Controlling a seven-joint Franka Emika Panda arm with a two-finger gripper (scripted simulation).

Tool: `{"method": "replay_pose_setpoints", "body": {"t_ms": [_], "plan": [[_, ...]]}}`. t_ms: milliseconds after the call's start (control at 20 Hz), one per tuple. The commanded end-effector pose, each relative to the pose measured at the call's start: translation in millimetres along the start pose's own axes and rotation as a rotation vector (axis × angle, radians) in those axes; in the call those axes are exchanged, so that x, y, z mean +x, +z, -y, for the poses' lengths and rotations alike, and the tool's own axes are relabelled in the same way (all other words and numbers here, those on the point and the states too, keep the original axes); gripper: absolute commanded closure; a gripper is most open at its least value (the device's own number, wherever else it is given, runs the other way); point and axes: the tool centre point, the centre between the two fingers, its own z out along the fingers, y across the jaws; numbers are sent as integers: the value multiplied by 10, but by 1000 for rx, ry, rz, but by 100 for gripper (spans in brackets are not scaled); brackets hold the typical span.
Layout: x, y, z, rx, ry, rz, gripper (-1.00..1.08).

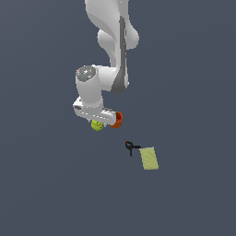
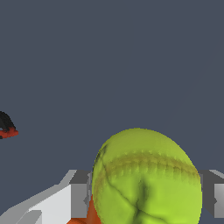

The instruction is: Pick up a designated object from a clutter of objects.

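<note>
The yellow-green ball (image 1: 97,125) is seen directly under the white hand of the arm, its lower half showing below the hand in the exterior view. In the wrist view the ball (image 2: 146,177) fills the space between the two grey fingers (image 2: 79,194), one finger on each side of it, and stitched seam lines are visible across its surface. The gripper (image 1: 97,122) is placed around the ball with a finger at either flank; whether the fingers press on it or merely bracket it cannot be told from these pictures, nor whether the ball rests on the ground.

Just beside the ball, toward the exterior view's right, the orange-red cup (image 1: 117,120) is found, partly hidden behind the hand. A sliver of orange (image 2: 89,214) is also seen in the wrist view beneath the ball and next to one finger.

Well apart from the ball, lower and toward the exterior view's right, the small black clamp (image 1: 131,147) is laid on the dark grey ground (image 1: 46,184), with a red tip at one end. An edge of the clamp (image 2: 6,126) is caught at the border of the wrist view. Just beside the clamp, farther to the exterior view's right, the pale green flat rectangle (image 1: 149,158) is laid flat, slightly turned.

The white arm (image 1: 113,41) is seen coming down from the top of the exterior view.
</note>
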Motion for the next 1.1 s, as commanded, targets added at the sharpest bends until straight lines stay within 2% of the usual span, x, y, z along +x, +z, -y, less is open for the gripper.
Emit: {"method": "replay_pose_setpoints", "body": {"t_ms": [0, 1050], "plan": [[72, -201, 51, -1, 0, -2, 108], [776, -2071, 569, -1, 0, -2, 108]]}}
